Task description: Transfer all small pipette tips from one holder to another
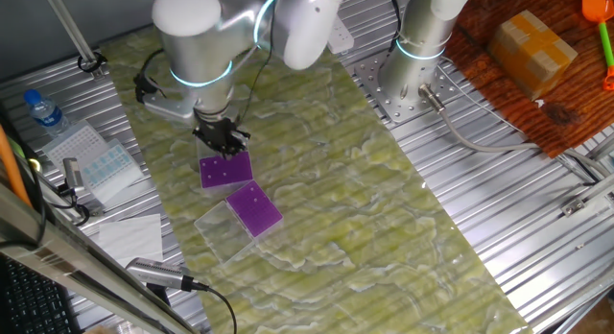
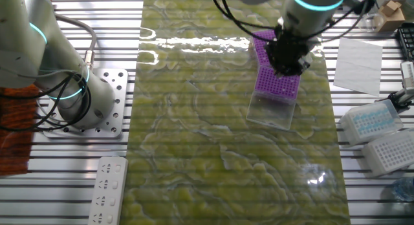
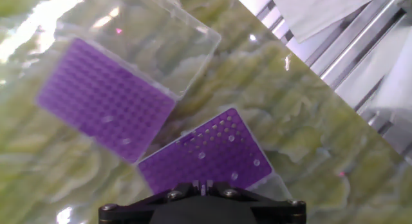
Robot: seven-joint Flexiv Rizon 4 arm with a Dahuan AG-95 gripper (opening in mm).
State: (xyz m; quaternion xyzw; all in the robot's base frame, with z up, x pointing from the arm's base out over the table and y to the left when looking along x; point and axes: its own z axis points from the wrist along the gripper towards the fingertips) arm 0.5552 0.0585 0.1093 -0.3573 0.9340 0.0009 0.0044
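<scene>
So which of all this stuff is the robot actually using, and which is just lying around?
In use:
- purple rack under the end effector
- second purple rack
- small pipette tips
- end effector

Lying about:
- water bottle
- cardboard box
- power strip
- white tip boxes

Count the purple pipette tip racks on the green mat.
2. The near rack sits right under the gripper; the far rack lies beside it, corner to corner, with a clear lid attached.
</scene>
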